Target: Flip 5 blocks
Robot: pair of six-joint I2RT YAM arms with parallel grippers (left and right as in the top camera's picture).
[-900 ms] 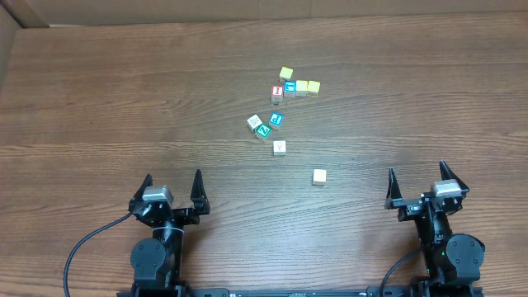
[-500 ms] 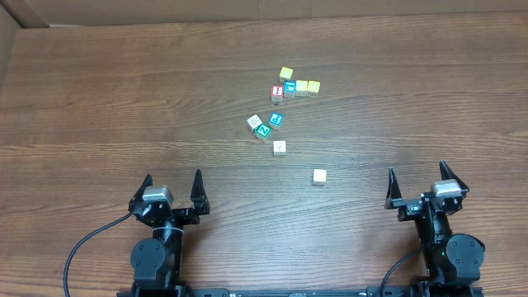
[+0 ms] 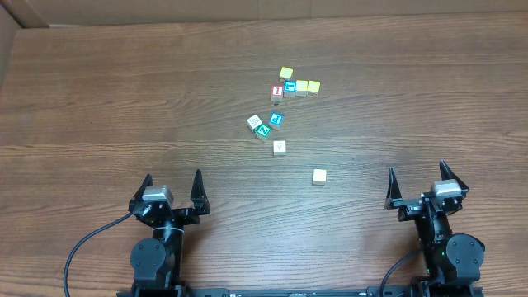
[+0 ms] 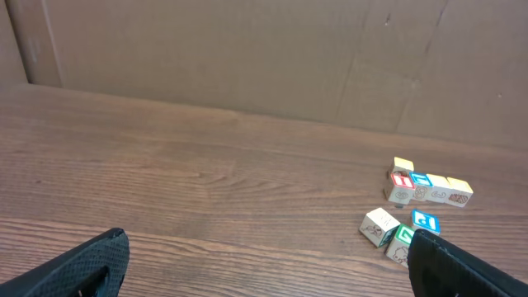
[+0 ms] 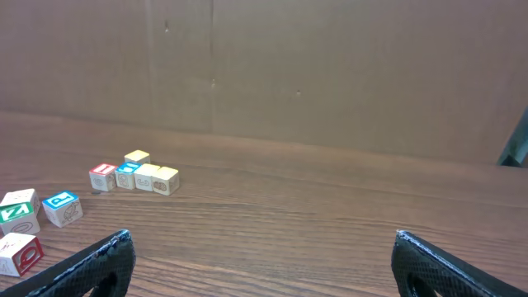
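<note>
While both arms sit at the near edge, the left gripper (image 3: 172,176) and right gripper (image 3: 417,169) have their fingers spread wide and hold nothing. The blocks lie mid-table. The far whitish block (image 3: 254,122), green Z block (image 3: 264,129) and blue P block (image 3: 276,120) huddle together. The near whitish block (image 3: 280,148) lies just nearer, and the cream block (image 3: 319,176) nearer and to the right. Only the overhead view shows the cream block; only the right wrist view shows a red mark on the near whitish block's side. Nothing has moved since the earlier frames.
</note>
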